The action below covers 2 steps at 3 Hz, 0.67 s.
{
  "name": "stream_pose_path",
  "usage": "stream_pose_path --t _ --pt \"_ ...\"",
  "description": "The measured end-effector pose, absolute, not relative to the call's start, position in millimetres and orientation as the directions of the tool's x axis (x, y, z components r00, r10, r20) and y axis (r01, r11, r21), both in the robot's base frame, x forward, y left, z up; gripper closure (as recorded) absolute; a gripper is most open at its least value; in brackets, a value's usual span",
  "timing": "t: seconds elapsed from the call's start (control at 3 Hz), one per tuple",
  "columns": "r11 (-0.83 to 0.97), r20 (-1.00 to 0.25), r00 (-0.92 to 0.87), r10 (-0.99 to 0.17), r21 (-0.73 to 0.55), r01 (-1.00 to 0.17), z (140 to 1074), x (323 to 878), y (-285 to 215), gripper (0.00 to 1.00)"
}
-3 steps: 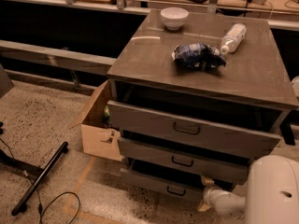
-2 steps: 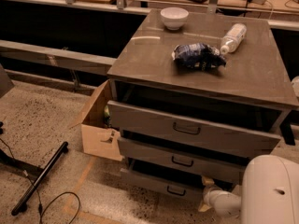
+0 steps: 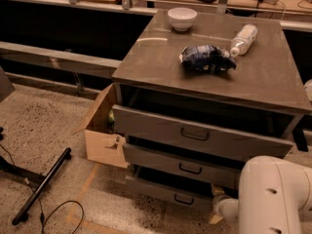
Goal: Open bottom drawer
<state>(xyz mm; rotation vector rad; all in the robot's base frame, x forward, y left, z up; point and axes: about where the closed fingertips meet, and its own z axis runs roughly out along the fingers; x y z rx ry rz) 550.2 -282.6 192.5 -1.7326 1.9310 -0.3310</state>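
Observation:
The grey metal cabinet point(image 3: 273, 89) has three drawers, all standing slightly out. The bottom drawer point(image 3: 156, 189) is the lowest and shallowest, with a small dark bracket handle point(image 3: 184, 199). Above it are the middle drawer point(image 3: 161, 160) and the tall top drawer point(image 3: 161, 126). My gripper point(image 3: 217, 209) is low at the right end of the bottom drawer's front, right of its handle. Both its fingers show, left of my white arm housing point(image 3: 275, 196).
On the cabinet top lie a white bowl point(image 3: 182, 18), a dark blue bag point(image 3: 205, 58) and a plastic bottle point(image 3: 243, 39). An open cardboard box point(image 3: 101, 139) stands against the cabinet's left side. A black bar point(image 3: 41, 186) and a cable point(image 3: 58, 211) lie on the floor at left.
My white arm housing has shifted a little to the left and up. The drawers and the things on the cabinet top have not visibly moved.

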Motion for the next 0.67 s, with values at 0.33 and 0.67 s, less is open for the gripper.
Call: stream_pose_path --t 0.33,0.67 --pt "0.155 -0.194 -0.070 -0.979 -0.473 -0.867 183.6 545.4 -288.3 0.19" --pt "0.157 -0.187 -0.078 -0.979 -0.454 -0.877 179.3 541.4 -291.0 0.41"
